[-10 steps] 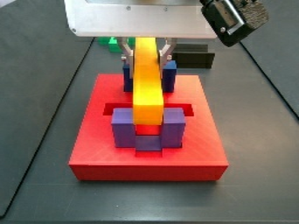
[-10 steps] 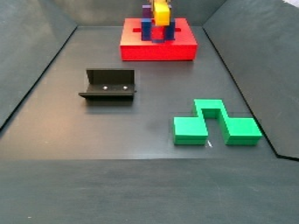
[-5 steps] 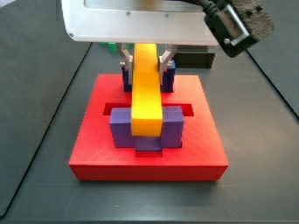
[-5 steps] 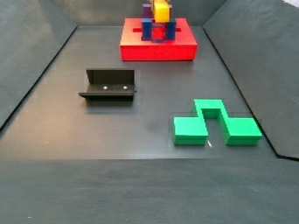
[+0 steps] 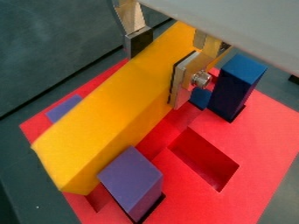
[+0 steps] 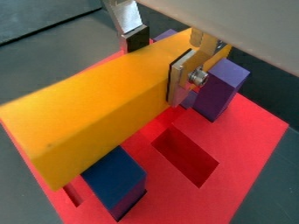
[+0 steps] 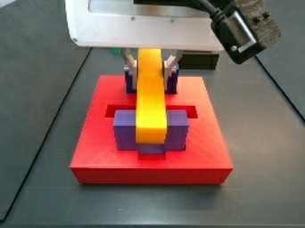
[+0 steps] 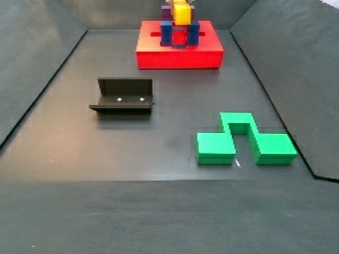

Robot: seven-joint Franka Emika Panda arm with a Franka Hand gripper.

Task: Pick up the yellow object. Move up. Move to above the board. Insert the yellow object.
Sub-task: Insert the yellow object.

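Nearest in a side view, dark grey floor [image 8: 119,169], matte, bounded by dark walls rising at the sides and back. On that floor, a green block [image 8: 245,140] toward the front, well apart from the fixture [image 8: 123,96] standing further in.

Farthest back, against the rear wall, the board [image 8: 179,53], red, flat on the floor, with blue-purple posts [image 7: 176,132] upright around recessed slots [image 5: 205,159].

Above the board, the gripper [image 5: 167,54], closed on the yellow object [image 5: 119,116]: silver fingers [image 5: 188,77] pressed against both long sides near the middle, seen in both wrist views [image 6: 158,54]. Yellow object level, held lengthwise above the posts, one end reaching past the nearer pair [image 7: 150,89]. Underside clear of the board.

Behind the board, partly hidden by the white wrist housing [image 7: 137,21], a black block [image 7: 198,61].
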